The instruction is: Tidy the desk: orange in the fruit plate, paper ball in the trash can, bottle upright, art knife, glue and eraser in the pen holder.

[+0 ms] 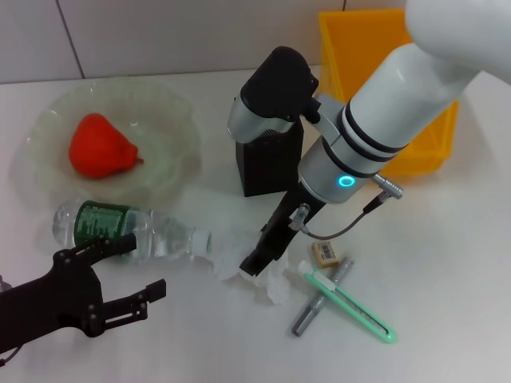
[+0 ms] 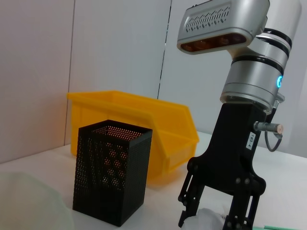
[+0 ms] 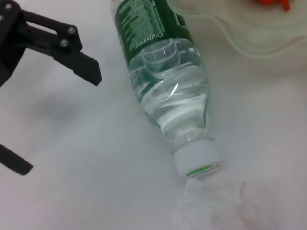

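Note:
My right gripper [image 1: 254, 263] is down at the table, open, its fingers [image 2: 191, 211] on either side of the white paper ball [image 1: 277, 289] [image 2: 208, 219]. The bottle [image 1: 120, 227] [image 3: 163, 81] lies on its side, its cap pointing at the paper ball. Just in front of the bottle, my left gripper [image 1: 144, 265] [image 3: 57, 120] hangs open and holds nothing. The orange [image 1: 100, 145] sits in the fruit plate [image 1: 172, 104]. The eraser [image 1: 324, 252], the green art knife [image 1: 351, 307] and the grey glue stick [image 1: 311, 313] lie right of the paper ball. Behind my right arm stands the pen holder [image 1: 271, 163] [image 2: 110, 170].
The yellow trash can [image 1: 359, 48] [image 2: 139, 115] stands at the back right, behind the pen holder. My right arm crosses over the pen holder and hides part of the bin. A wall closes off the table's far edge.

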Motion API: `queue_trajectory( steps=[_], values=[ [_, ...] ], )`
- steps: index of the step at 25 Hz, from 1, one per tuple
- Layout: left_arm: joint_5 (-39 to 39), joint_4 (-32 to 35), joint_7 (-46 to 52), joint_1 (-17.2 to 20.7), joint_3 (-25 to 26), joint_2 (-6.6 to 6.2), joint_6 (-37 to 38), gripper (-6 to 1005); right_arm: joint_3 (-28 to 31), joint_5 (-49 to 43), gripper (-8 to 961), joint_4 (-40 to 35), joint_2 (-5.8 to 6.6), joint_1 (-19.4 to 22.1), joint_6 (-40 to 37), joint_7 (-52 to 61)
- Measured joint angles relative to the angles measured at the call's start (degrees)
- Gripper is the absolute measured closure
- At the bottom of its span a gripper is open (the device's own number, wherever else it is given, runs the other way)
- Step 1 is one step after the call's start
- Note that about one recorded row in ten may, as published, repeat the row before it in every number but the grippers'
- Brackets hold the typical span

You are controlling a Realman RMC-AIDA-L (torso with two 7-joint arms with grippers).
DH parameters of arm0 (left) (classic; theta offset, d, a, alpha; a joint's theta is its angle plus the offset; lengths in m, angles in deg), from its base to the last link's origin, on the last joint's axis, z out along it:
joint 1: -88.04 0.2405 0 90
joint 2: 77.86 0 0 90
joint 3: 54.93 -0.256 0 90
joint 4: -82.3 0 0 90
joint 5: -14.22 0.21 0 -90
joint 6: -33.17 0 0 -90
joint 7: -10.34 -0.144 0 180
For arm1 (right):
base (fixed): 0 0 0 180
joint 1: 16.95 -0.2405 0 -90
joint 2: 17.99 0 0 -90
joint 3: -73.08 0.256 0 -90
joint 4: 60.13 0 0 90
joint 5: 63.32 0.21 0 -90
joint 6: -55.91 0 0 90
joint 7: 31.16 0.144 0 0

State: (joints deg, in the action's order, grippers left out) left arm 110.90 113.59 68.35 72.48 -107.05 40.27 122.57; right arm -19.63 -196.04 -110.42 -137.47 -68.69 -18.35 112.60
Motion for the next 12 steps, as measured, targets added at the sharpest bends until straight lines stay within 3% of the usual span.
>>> queue_trajectory(
  steps=[4, 12],
  values=[
    [0.0, 0.0, 0.0, -0.1, 0.0, 0.00, 0.0, 136, 0.0, 0.0, 228, -0.1, 0.09, 0.0, -0.3, 0.0],
    [0.0, 0.0, 0.0, -0.1, 0.0, 0.00, 0.0, 137, 2.2, -0.2, 522, -1.6, 0.21, 0.4, -3.0, 0.0]
  ],
)
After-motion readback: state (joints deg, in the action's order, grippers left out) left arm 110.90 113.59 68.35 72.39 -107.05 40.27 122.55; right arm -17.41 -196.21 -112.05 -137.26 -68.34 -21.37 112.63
